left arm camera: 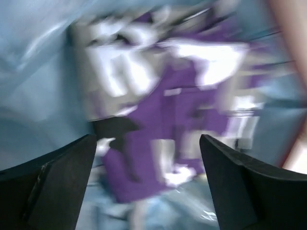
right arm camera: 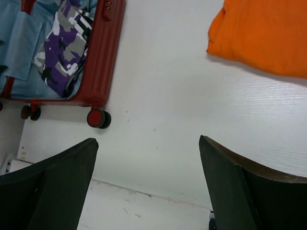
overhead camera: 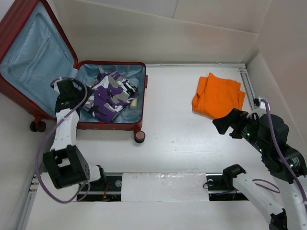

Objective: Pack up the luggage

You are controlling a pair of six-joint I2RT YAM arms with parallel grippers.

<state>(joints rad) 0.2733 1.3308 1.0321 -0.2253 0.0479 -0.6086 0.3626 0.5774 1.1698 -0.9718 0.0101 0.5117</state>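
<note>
The luggage lies open at the left, a dark-red case with its lid leaning back and light blue lining. A purple, white and grey camouflage garment lies in its base. My left gripper hovers over the garment's left side, open, with nothing between its fingers. The left wrist view is blurred, showing the garment below the left gripper. A folded orange garment lies on the table at the right. My right gripper stands open just in front of it, above bare table.
The suitcase's wheels stick out toward the table's front edge, also seen in the right wrist view. White walls close off the back and right side. A metal rail runs along the right edge, and a strip lies between the arm bases.
</note>
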